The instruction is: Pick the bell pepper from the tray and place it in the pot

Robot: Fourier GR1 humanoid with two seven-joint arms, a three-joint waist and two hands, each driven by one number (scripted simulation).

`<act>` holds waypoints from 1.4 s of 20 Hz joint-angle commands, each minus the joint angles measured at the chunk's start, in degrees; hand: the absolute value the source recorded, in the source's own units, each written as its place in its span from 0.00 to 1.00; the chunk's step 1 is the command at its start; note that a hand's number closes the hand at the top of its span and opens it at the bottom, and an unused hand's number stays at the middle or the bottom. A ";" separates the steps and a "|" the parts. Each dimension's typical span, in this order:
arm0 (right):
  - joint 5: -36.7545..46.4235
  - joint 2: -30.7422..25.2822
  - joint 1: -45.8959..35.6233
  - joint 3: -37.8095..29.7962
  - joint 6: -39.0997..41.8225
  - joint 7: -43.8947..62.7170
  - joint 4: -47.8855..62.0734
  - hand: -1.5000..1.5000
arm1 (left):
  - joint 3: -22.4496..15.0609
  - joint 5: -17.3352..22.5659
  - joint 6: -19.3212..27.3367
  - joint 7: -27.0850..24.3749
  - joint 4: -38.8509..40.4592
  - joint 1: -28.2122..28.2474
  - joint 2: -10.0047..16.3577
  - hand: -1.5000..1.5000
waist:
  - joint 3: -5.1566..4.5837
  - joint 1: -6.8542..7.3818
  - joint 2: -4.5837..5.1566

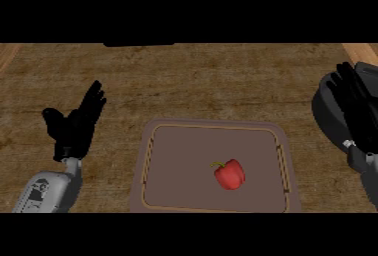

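Lying ungrasped on the tray (pixel 184 165), the red bell pepper (pixel 229 174) awaits pickup, left hand (pixel 74 127) resting spread at the tray's left, right hand (pixel 356 102) spread over the pot (pixel 326 117) at its right.

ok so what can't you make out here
Head view only:
pot: mostly cut off by the right edge; the right hand covers its inside, so contents cannot be told.
right hand: partly beyond the right edge.
dark shape at the top edge: cut off, cannot tell what it is.
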 commanded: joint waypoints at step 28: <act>39.00 -9.79 -27.34 30.47 35.80 -27.06 -1.31 0.00 | 7.51 1.12 0.75 1.65 -9.19 1.66 3.41 0.50 | -1.10 2.13 -1.06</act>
